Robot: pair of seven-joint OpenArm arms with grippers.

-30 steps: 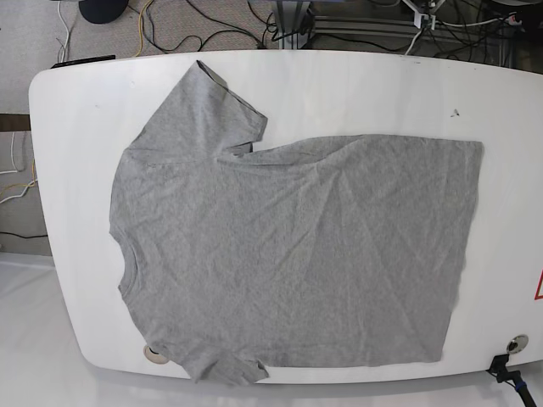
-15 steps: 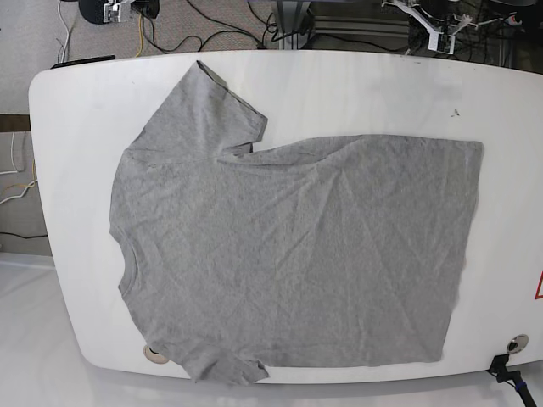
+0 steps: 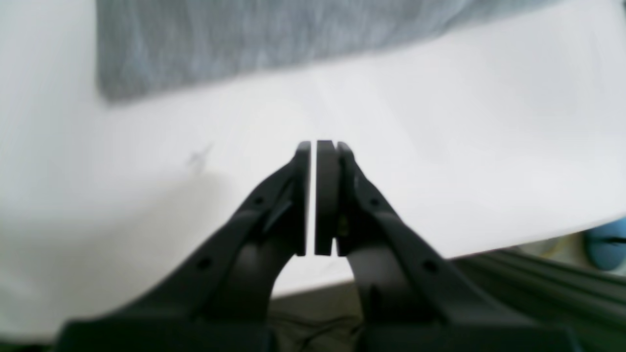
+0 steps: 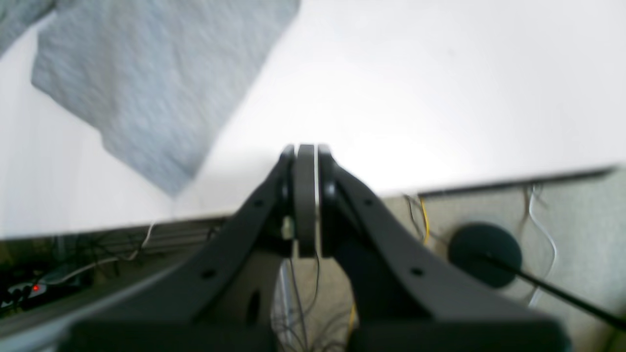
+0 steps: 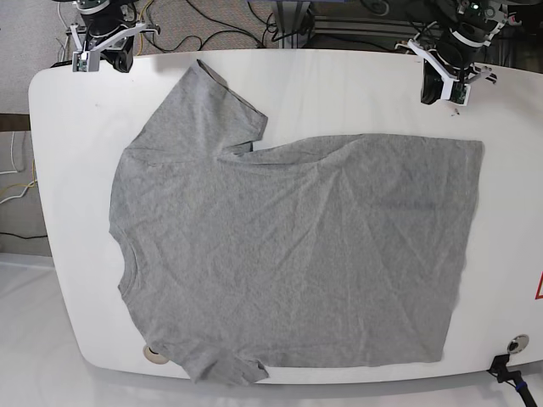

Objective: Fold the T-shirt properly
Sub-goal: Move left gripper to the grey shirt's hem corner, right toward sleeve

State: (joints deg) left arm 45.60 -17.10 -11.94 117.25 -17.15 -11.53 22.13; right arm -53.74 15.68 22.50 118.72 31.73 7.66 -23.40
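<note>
The heather-grey T-shirt [image 5: 288,246] lies spread flat and wrinkled on the white table [image 5: 356,93], collar to the left and hem to the right, with one sleeve toward the far edge. My left gripper [image 5: 443,91] hovers over the far right of the table, just beyond the hem corner. In the left wrist view it [image 3: 314,146] is shut and empty, with the T-shirt [image 3: 244,39] ahead of it. My right gripper [image 5: 100,61] is at the far left corner. Its wrist view shows it [image 4: 305,149] shut over the table edge, the sleeve [image 4: 146,83] off to the left.
Cables and a black round base [image 4: 484,254] lie on the floor behind the table. A small dark mark [image 5: 454,111] sits near the left gripper. Round fittings [image 5: 155,354] [image 5: 516,343] sit at the near edge, and the lower sleeve hangs over that edge.
Both arms have come further into the base view at the table's far edge, one on each side. The T-shirt has not moved.
</note>
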